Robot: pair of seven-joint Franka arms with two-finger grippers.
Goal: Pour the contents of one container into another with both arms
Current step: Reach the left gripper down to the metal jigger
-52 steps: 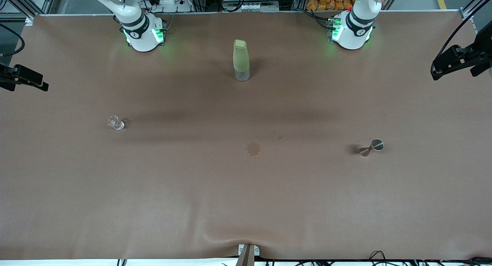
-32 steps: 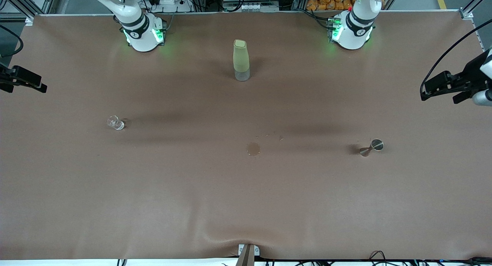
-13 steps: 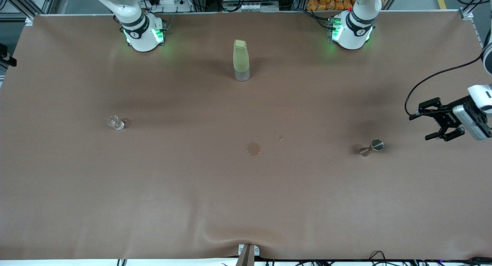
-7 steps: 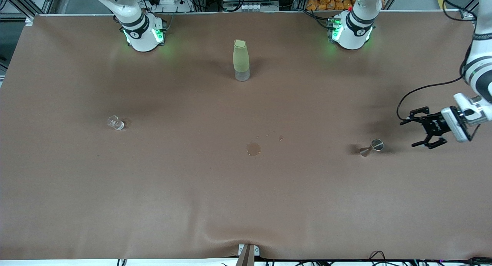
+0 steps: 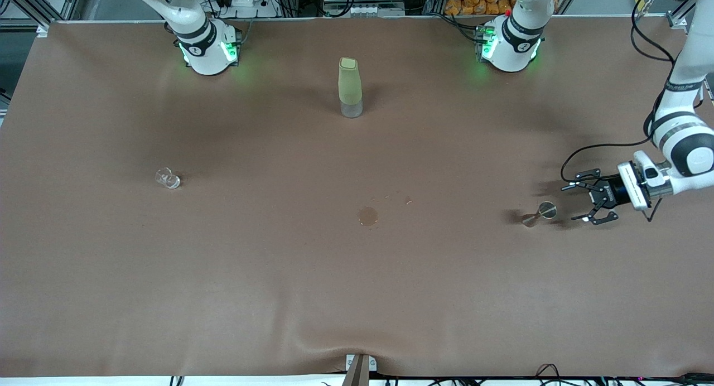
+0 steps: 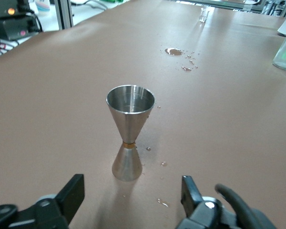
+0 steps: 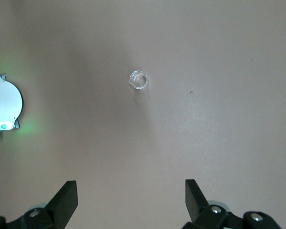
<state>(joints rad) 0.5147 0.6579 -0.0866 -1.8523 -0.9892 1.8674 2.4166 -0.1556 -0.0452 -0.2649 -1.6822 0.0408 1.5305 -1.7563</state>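
Note:
A steel double-cone jigger stands upright on the brown table toward the left arm's end. My left gripper is low and open just beside it, on the side of the left arm's end, not touching it. In the left wrist view the jigger stands just ahead of the open left gripper. A small clear glass sits toward the right arm's end. My right gripper is open high over the table, with the glass below; it is out of the front view.
A tall bottle in a green sleeve stands between the two arm bases. A small wet puddle with droplets lies mid-table, nearer the front camera than the bottle. The right arm's base glows green.
My left arm has swung in from the table's end and come down beside the jigger, gripper open. The right gripper has left the front view's edge. Objects have not moved.

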